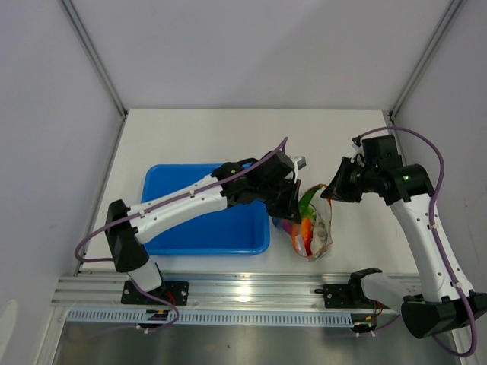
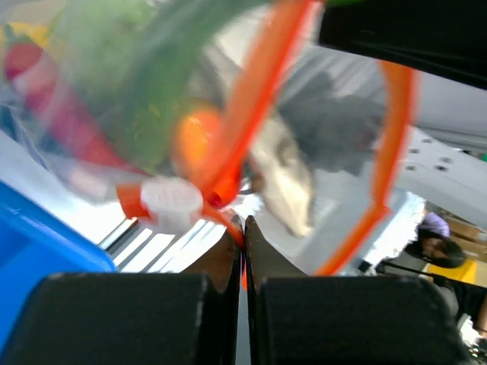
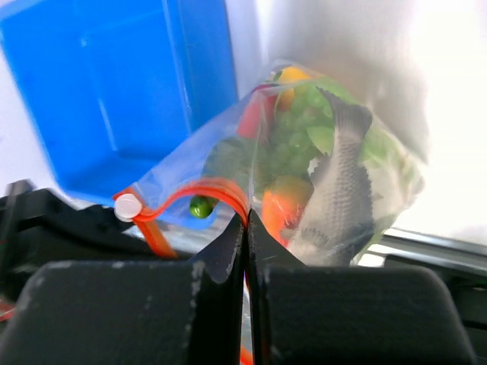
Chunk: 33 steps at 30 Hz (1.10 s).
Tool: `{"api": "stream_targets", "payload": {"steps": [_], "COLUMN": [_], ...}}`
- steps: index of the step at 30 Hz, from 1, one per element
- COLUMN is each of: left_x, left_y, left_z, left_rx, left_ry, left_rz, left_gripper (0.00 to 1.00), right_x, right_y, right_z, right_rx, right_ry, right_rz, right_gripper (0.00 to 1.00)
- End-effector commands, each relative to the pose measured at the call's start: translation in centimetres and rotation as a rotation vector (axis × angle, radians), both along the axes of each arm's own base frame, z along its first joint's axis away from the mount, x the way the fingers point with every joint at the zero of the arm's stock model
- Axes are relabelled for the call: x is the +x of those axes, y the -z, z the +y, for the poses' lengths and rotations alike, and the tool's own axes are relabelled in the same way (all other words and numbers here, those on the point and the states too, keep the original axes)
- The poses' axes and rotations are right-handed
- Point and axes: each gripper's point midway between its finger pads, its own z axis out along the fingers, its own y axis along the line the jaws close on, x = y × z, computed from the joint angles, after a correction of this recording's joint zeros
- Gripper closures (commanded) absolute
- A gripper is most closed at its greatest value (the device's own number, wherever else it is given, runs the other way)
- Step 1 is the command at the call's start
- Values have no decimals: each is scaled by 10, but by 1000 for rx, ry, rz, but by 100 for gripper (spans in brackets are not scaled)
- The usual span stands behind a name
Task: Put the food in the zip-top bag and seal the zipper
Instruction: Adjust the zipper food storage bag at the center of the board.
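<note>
A blue plastic tray [image 1: 213, 232] sits left of centre on the white table [image 1: 228, 133], close to the near edge. An aluminium rail [image 1: 243, 289] runs along that edge. White walls [image 1: 259, 46] close the far, left and right sides.

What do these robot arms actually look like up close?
Left arm and right arm: slim white segments, black joints and bases, a thin purple cable looped alongside each. The left tool and right tool are black, with fingers that taper to narrow tips.
</note>
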Motion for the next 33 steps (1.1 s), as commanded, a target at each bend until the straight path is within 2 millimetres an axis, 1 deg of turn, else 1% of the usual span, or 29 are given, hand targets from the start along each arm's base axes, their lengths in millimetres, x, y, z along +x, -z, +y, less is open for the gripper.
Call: {"api": "stream_targets", "payload": {"steps": [1, 2, 3, 4, 5, 6, 7, 8, 9, 10, 11, 12, 13, 14, 15, 17, 18, 19, 20, 21, 23, 25, 26, 27, 28, 30, 31, 32, 33], "left_x": [3, 4, 5, 3, 4, 6, 9, 10, 8, 15, 20, 22, 22, 23, 27, 30, 34, 35, 38, 42, 47, 50, 44, 35, 33, 36, 41, 38, 44], "left_y": [-77, -84, -90, -104, -99, -94, -83, -51, -38, -14, 6, 14, 27, 29, 28, 6, -31, -47, -57, -80, -79, -67, -78, -97, -122, -128, -118, -94, -77], "left_z": [-11, -11, -11, -8, -9, -7, -8, -4, -3, 2, 5, 6, 8, 8, 8, 5, -2, -2, -2, -2, -3, -5, -8, -9, -10, -7, -8, -3, 2], "left_rx": [-236, -261, -285, -323, -326, -323, -306, -244, -224, -178, -150, -142, -125, -131, -156, -220, -325, -360, -376, -401, -390, -387, -429, -475, -514, -489, -455, -379, -342], "left_ry": [-3, -17, -26, -47, -58, -66, -81, -90, -79, -100, -117, -120, -133, -142, -151, -157, -139, -127, -127, -120, -123, -136, -100, -80, -74, -83, -85, -84, -107], "left_rz": [-34, -47, -51, -47, -38, -22, 16, 70, 107, 137, 161, 174, 210, 226, 227, 211, 146, 115, 89, 44, 54, 130, 149, 124, 72, -2, 0, 64, 145], "left_gripper": [99, 99, 99, 99, 99, 99, 99, 99, 99, 99, 99, 99, 99, 99, 100, 99, 99, 99, 99, 99, 99, 99, 99, 99, 99, 99, 99, 99, 99], "right_x": [12, 14, 10, 5, 4, -1, -3, -4, -6, -11, -14, -14, -16, -18, -20, -23, -23, -22, -22, -22, -18, -14, -13, -12, -11, -5, -2, -1, 2], "right_y": [-25, -44, -61, -73, -82, -83, -77, -69, -43, -29, -3, -1, 21, 29, 32, 25, 19, 7, 1, -4, -1, 7, 8, 0, -9, -32, -35, -31, -17], "right_z": [-10, -9, -14, -11, -10, -12, -9, -5, 0, 12, 15, 17, 13, 13, 15, 18, 19, 21, 22, 24, 27, 30, 33, 40, 42, 41, 40, 39, 37], "right_rx": [-95, -102, -117, -116, -111, -108, -102, -89, -79, -38, -26, -21, -50, -54, -49, -40, -43, -50, -50, -50, -43, -39, -26, 4, 14, 23, 17, 5, -24], "right_ry": [-32, -40, -32, -49, -52, -51, -65, -85, -108, -154, -155, -152, -139, -145, -161, -197, -217, -241, -253, -267, -266, -254, -261, -283, -284, -263, -253, -246, -246], "right_rz": [-148, -223, -308, -361, -409, -426, -409, -387, -312, -252, -169, -148, -74, -45, -39, -65, -95, -146, -175, -193, -195, -161, -147, -150, -170, -247, -266, -258, -221], "right_gripper": [100, 100, 100, 100, 100, 100, 100, 100, 100, 100, 100, 100, 100, 100, 100, 100, 100, 100, 100, 100, 100, 100, 100, 100, 100, 100, 100, 100, 100]}}
